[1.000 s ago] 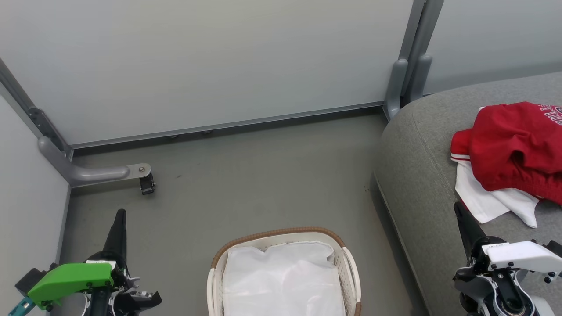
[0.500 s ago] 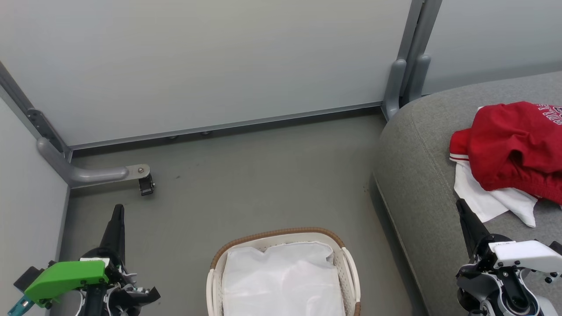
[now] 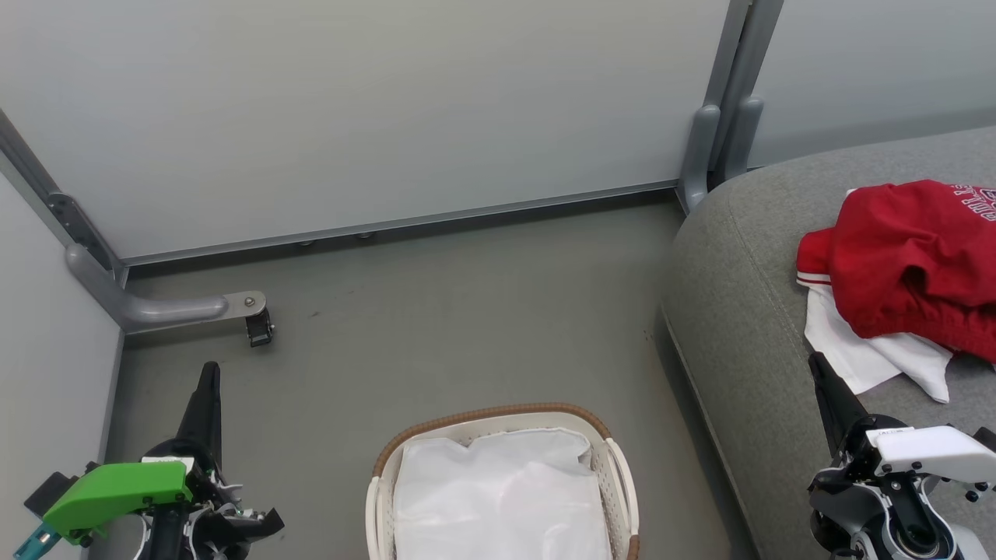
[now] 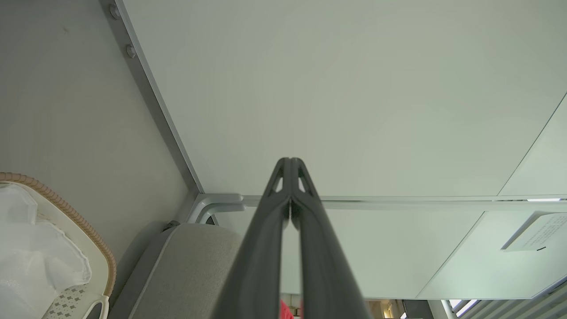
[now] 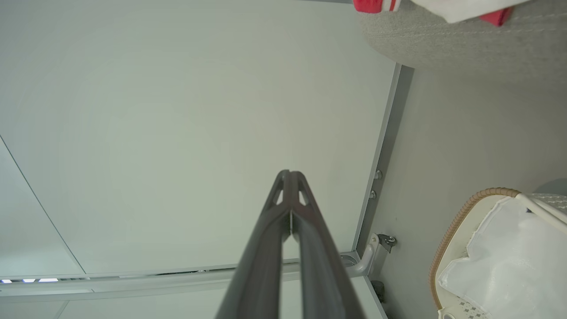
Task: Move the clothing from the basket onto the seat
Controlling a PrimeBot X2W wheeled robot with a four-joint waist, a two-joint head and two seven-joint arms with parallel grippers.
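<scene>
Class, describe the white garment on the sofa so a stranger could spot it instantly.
Start at the big grey seat on the right. On it lies a crumpled red garment; the white garment pokes out beneath its near edge, the only white fabric there.

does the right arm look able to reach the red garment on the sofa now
Probably yes: the right gripper, shut, sits close to the red garment on the grey sofa cushion, nothing standing between them; it would need to open first.
</scene>
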